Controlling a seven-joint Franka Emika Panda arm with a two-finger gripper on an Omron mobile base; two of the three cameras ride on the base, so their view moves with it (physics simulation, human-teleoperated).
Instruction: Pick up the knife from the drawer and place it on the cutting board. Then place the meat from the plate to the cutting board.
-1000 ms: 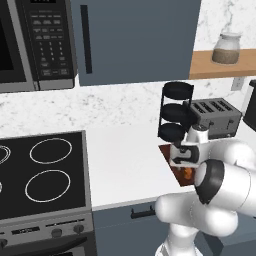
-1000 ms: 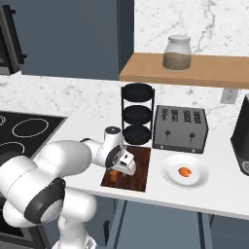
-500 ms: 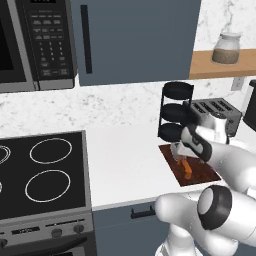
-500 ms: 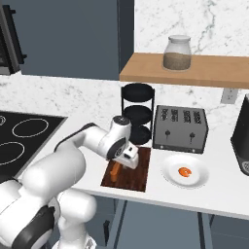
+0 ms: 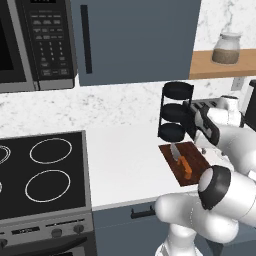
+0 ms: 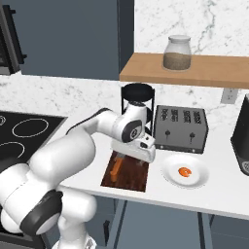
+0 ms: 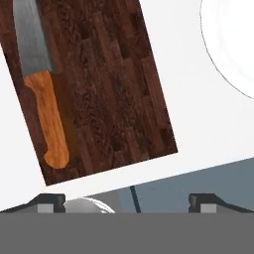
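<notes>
- While the knife (image 7: 42, 94) is lying flat along the left edge of the cutting board (image 7: 111, 94), its orange-brown handle is pointing toward the bench's (image 6: 214, 199) front edge.
- The claw (image 7: 126, 201) is hanging above the board with its tips spread wide, grasping nothing.
- The meat (image 6: 185, 171) is sitting on the plate (image 6: 170, 174), just right of the board, before the toaster (image 6: 181, 129).

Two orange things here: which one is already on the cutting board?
The knife, by its long orange-brown handle, lies on the cutting board. The meat, a small orange-red lump, sits on the white plate beside it.
</notes>
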